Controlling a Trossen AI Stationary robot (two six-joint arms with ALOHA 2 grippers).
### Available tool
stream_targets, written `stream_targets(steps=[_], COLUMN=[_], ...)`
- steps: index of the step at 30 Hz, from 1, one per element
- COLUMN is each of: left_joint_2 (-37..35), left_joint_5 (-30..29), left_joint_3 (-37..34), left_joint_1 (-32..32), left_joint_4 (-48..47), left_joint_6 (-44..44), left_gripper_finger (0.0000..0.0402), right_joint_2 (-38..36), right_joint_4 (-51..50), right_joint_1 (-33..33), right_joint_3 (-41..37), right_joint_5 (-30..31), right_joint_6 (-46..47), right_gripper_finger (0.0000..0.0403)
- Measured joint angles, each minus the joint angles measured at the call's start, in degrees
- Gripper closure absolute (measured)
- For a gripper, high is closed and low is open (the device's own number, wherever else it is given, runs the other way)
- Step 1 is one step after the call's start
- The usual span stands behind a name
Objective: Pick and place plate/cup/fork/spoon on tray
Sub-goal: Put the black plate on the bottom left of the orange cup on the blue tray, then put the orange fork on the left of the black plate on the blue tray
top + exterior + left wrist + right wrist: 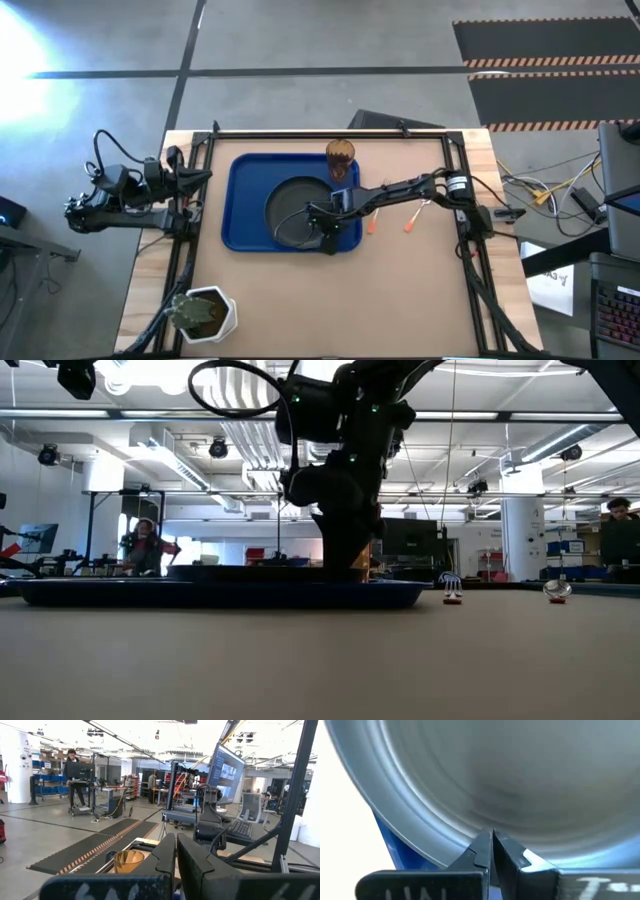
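The blue tray [245, 200] lies on the left half of the table [400, 290], and the dark plate [290, 205] lies flat inside it, toward the tray's right side; the right gripper [318, 222] reaches in from the right over the tray's right edge, its fingers shut on nothing over the plate near its raised rim, as the right wrist view shows with the two dark fingertips [480, 851] meeting just inside the rim [445, 842] and the blue of the tray beneath; the amber cup [340, 158] stands upright at the tray's far right corner, whether inside the rim or just past it I cannot tell; two orange-handled utensils lie on the bare table to the right of the tray, one [372, 222] just beside it and the other [414, 218] a little farther right, too small to tell fork from spoon; the left gripper [195, 180] waits at the table's left edge, closed and holding nothing, clear of the tray; a white pot with a green plant [203, 312] sits at the near left corner.
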Motion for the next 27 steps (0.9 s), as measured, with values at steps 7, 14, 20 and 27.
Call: stream_targets(steps=[7,14,20,27], left_joint_2=[0.00,-0.01,0.00,0.00], left_joint_5=[0.00,0.00,0.01,0.00], left_joint_3=[0.00,0.00,0.00,-0.03], left_joint_1=[0.00,-0.02,0.00,-0.02], left_joint_4=[0.00,0.00,0.00,0.00], left_joint_6=[0.02,0.04,0.04,0.04], left_gripper_finger=[0.0402,0.0402,0.0402,0.0402], right_joint_2=[-3.73,-9.59,-14.11,-15.56], right_joint_4=[-1.79,-2.41,-12.50,-34.59], right_joint_1=[0.00,0.14,0.17,0.13], right_joint_3=[0.00,0.00,0.02,-0.23], right_joint_5=[0.03,1.54,3.02,11.76], right_joint_6=[0.01,0.03,4.78,15.92], right_gripper_finger=[0.0394,0.0394,0.0394,0.0394])
